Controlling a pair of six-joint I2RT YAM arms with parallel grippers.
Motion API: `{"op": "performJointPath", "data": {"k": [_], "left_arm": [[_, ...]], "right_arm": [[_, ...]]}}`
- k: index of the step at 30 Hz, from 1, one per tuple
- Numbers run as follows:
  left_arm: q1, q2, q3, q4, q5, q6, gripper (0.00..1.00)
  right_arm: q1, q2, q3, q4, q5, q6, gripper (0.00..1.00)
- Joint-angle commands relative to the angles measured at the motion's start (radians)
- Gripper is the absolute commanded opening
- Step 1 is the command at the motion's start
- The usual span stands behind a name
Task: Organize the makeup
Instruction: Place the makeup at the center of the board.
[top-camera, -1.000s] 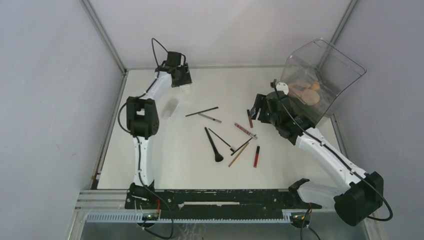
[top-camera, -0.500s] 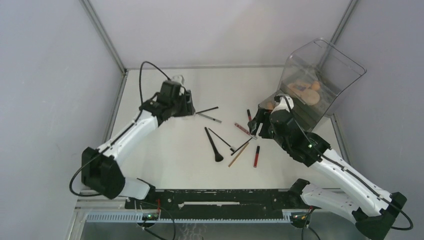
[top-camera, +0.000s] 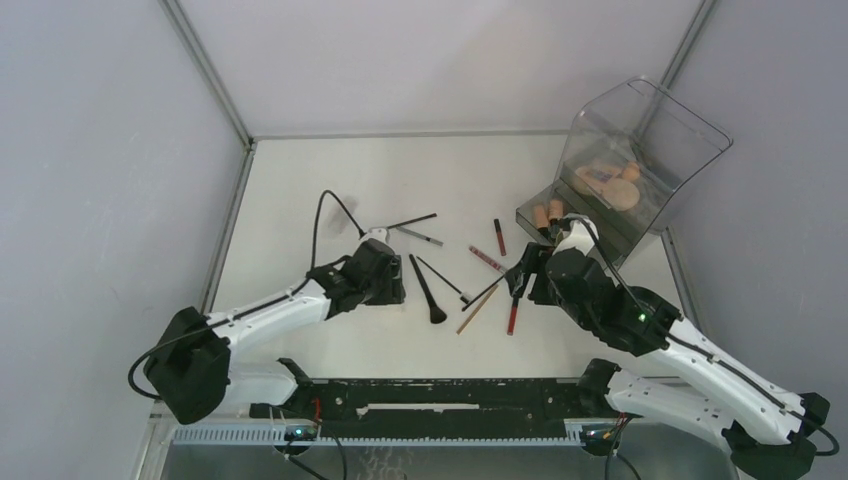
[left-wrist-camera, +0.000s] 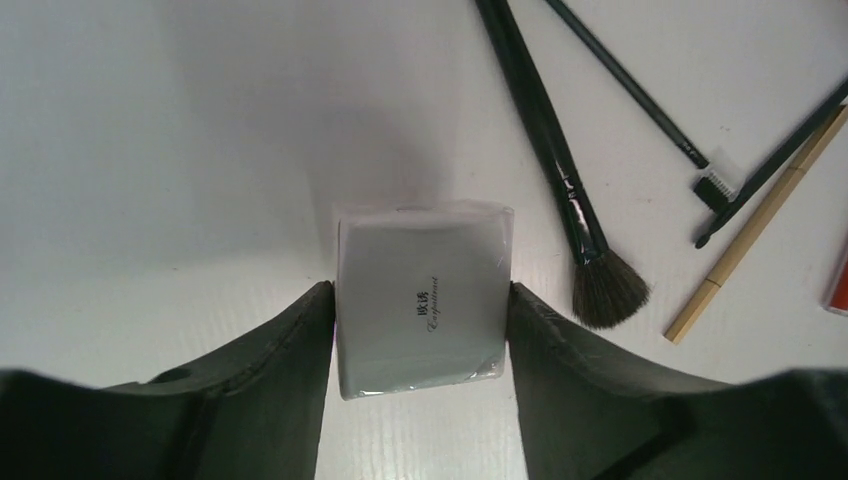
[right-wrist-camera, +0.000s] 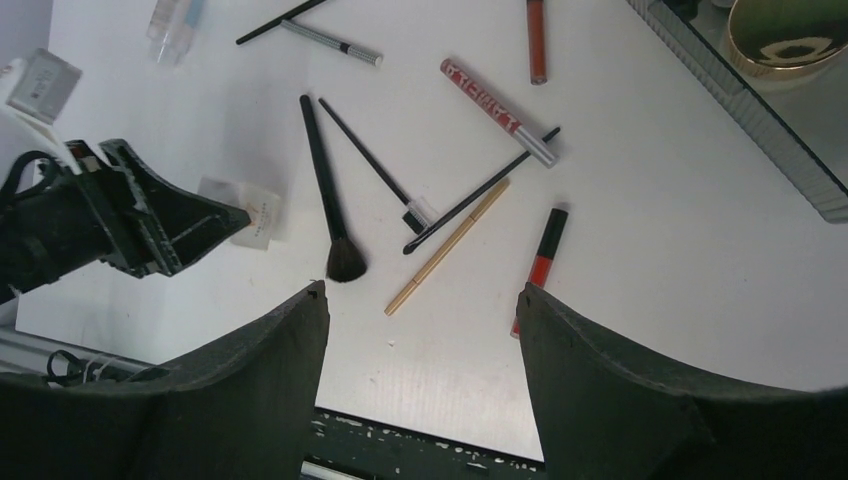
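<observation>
Jaws of the left gripper (left-wrist-camera: 421, 292) are clamped on the white cube jar (left-wrist-camera: 422, 250), just left of the black powder brush (left-wrist-camera: 560, 170). Beyond it, thin brushes (left-wrist-camera: 625, 80), a tan pencil (left-wrist-camera: 760, 240) and a red lip tube (right-wrist-camera: 541, 268) are scattered on the table (right-wrist-camera: 650, 200). The right gripper (right-wrist-camera: 420, 300) is held above these, jaws apart.

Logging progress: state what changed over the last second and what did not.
The left claw, clamped on the white square box, travelled from the far left corner of the table toward the near middle, beside the powder brush. The right claw, open, pulled back from the clear organizer to above the red lip tube. Brushes, tan pencil and tubes stayed put.
</observation>
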Motion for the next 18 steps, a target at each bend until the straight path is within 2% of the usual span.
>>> {"op": "performJointPath", "data": {"k": [1,3,5,8,12,18], "left_arm": [[-0.04,0.038,-0.022,0.108,-0.051,-0.084,0.7],[-0.044,0.036,-0.016,0.083,-0.051,-0.095,0.9],[-0.046,-0.005,0.012,0.026,-0.065,-0.087,1.0],[-0.045,-0.106,0.089,-0.101,-0.142,-0.063,1.0],[-0.032,-0.254,0.188,-0.273,-0.266,0.001,1.0],[0.171,-0.499,0.171,-0.463,-0.283,0.047,1.0]], "right_arm": [[0.03,0.01,0.003,-0.007,0.019,0.033,0.76],[0.042,0.027,0.003,-0.005,0.009,0.033,0.76],[0.059,0.056,0.003,0.006,-0.008,0.032,0.76],[0.091,0.115,0.004,0.057,-0.036,0.018,0.76],[0.131,0.269,0.018,0.216,-0.146,-0.028,0.77],[0.272,0.597,0.186,0.28,-0.101,-0.023,0.79]]}}
